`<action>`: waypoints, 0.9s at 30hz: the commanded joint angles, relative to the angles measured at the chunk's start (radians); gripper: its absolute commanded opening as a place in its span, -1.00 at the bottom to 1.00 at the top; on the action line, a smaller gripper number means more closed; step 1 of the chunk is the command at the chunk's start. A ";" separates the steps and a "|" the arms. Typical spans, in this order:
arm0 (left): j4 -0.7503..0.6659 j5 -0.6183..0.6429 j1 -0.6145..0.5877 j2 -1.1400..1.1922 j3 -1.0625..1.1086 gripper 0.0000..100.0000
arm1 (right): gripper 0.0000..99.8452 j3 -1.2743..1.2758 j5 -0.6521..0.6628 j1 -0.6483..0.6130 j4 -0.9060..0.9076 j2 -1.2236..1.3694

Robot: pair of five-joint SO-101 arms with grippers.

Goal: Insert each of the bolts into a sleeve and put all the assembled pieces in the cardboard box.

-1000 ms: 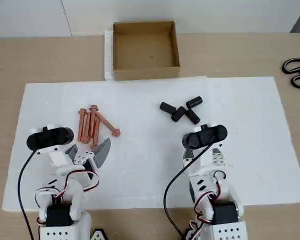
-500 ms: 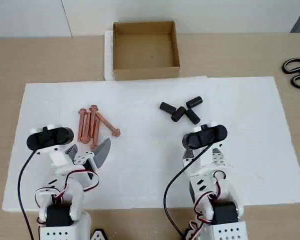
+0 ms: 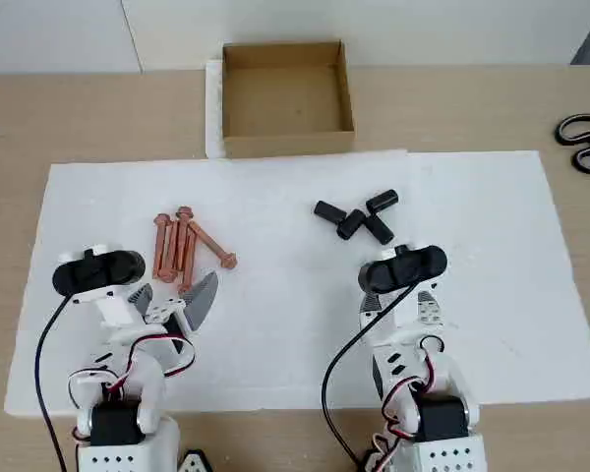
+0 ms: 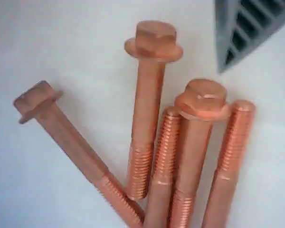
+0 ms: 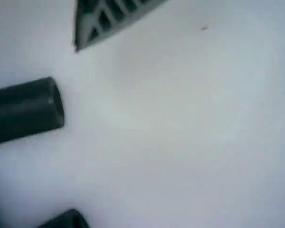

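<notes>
bolts (image 3: 182, 244): copper-orange all over, shiny, with fine threaded ridges along the lower shanks
sleeves (image 3: 359, 218): plain matte black
cardboard box (image 3: 287, 145): brown, unpatterned, paler along the cut edges
sheet (image 3: 295, 295): white, no pattern
surface (image 3: 98, 113): light tan with faint wood grain
left gripper (image 3: 173, 295): grey, ribbed with dark slots
left arm (image 3: 128, 344): white body, black camera housing, red and black wires
right arm (image 3: 413, 354): white body, black camera housing, black cable
scissors (image 3: 588, 144): black handles
</notes>
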 commanded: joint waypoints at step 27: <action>0.023 0.000 0.018 -0.006 -0.038 -0.29 | -0.61 -0.319 0.115 0.367 -0.021 -0.015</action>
